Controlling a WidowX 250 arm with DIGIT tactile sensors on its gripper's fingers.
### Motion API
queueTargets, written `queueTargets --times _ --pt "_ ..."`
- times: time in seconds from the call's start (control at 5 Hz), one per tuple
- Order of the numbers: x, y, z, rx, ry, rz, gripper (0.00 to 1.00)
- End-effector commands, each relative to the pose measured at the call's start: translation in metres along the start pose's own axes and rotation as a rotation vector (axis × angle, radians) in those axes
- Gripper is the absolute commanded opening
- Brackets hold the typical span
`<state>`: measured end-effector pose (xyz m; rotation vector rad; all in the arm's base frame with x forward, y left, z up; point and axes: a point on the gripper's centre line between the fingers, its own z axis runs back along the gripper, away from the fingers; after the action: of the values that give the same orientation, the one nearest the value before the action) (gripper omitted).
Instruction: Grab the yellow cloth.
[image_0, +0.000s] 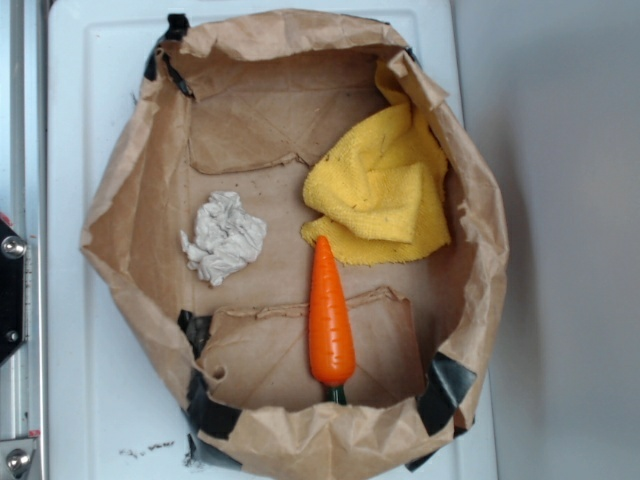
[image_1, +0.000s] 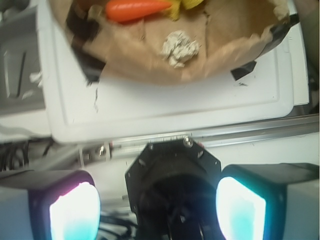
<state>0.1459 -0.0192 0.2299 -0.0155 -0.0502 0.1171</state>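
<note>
- White tray (image_0: 70, 200) formed the work surface, with a grey wall to its right in the exterior view and a metal rail (image_0: 20, 300) along its left edge.
- We recorded a brown paper bag (image_0: 120, 190), cut low and rolled open, resting on the tray; black tape (image_0: 450, 385) patched its corners.
- We found the yellow cloth (image_0: 385, 185) inside the bag, in the upper right part of the exterior view, bunched in soft folds and leaning against the bag's right wall.
- We noted an orange carrot (image_0: 331, 315) lying lengthwise on the bag floor, its pointed tip touching the lower edge of the cloth and its green stub toward the bag's near rim.
- We listed a small grey-white paper wad (image_0: 224, 238) on the bag floor, left of the carrot and apart from both carrot and cloth.
- In the wrist view we saw only a sliver of the cloth at the top edge, beside the carrot's tip.
- We logged the gripper (image_1: 157, 207) outside the bag, over the rail side of the tray, well apart from the cloth; it did not appear in the exterior view.
- Its two fingers (image_1: 75, 210) stood spread wide with nothing between them, their pads glowing pale cyan.
</note>
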Motion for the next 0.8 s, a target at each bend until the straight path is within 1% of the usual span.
queueTargets --times 0.0,0.2,0.4,0.6 --pt "0.069 -0.006 -0.001 -0.058 -0.13 -0.027 1.0" --pt "0.091 0.013 -0.006 -0.105 -0.228 0.0 1.0" --pt "0.121 0.024 -0.021 -0.072 -0.216 0.065 1.0" --pt "0.135 0.037 -0.043 -0.03 -0.172 0.117 1.0"
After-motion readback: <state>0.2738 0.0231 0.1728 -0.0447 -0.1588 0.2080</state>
